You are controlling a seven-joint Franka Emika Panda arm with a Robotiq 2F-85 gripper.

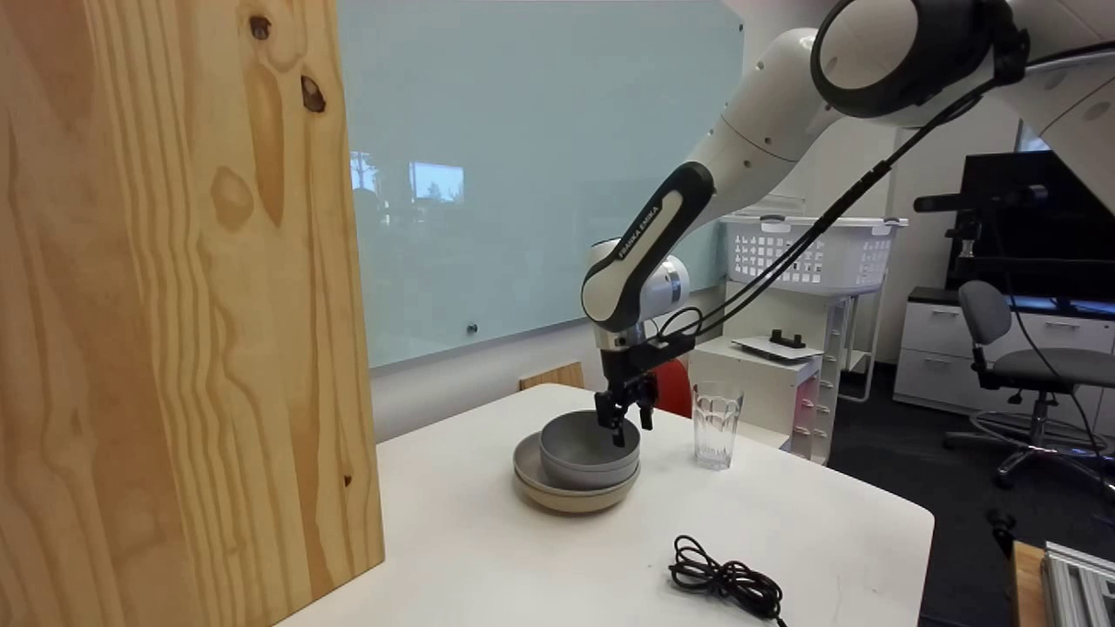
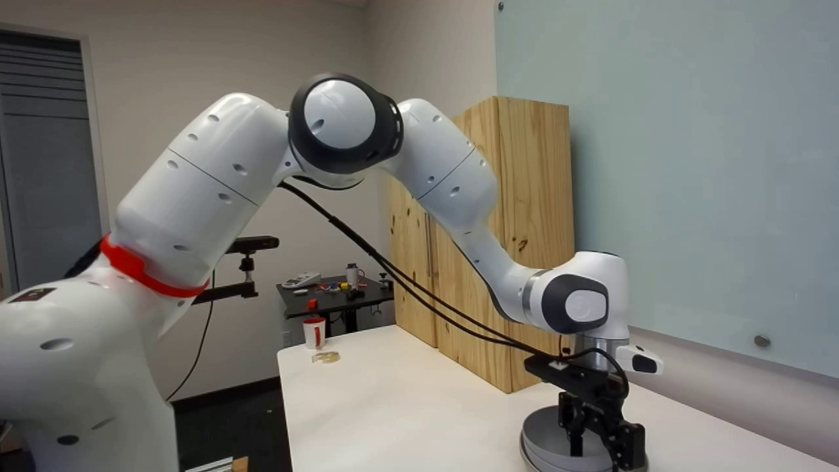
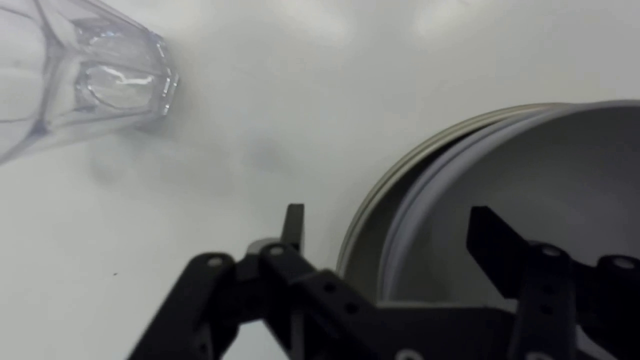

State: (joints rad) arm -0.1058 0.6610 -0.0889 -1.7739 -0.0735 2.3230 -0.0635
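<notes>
- Bowl [image 3: 540, 175]: right side of the wrist frame, nested in a wider dish [image 1: 568, 502], near the centre of an exterior view.
- Gripper [image 3: 387, 209]: jaws standing wide apart, one finger over the bowl's inside, the other left of both rims (whether either touches, I can't tell).
- Glass [image 3: 120, 85]: upper left of the wrist frame, apart from the dish.
- Cable [image 1: 727, 579]: coiled on the table [image 1: 462, 557], lower right of centre in an exterior view.
</notes>
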